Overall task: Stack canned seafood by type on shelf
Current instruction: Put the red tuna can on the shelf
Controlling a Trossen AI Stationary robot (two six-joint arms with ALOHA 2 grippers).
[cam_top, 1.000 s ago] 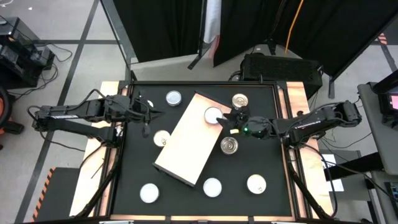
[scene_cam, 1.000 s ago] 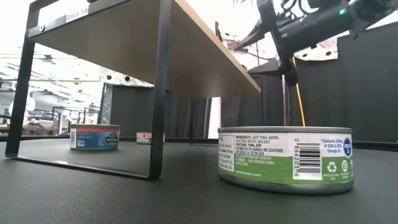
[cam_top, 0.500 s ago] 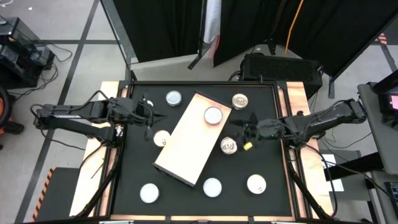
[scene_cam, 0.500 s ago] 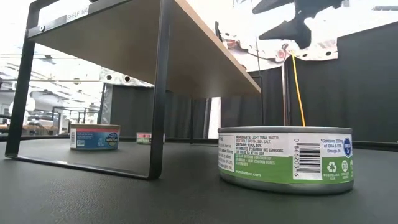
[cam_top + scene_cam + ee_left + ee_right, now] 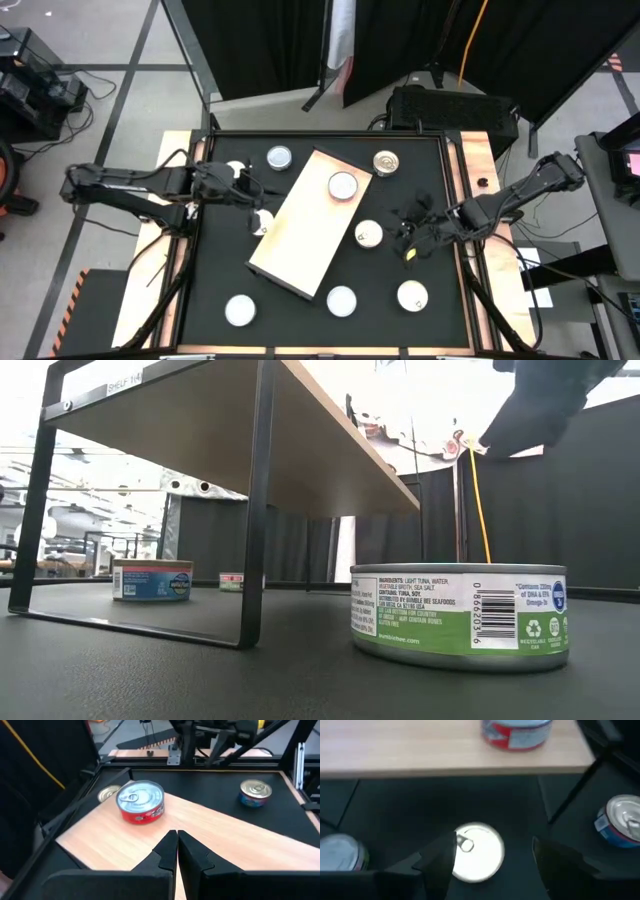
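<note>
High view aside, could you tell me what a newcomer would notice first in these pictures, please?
The pale wooden shelf lies slantwise across the middle of the black table, with one red-labelled tin on its far end. More tins are scattered on the table around it. The right gripper hangs open just right of a silver-lidded tin beside the shelf, while the shut left gripper points at the shelf's left edge.
</note>
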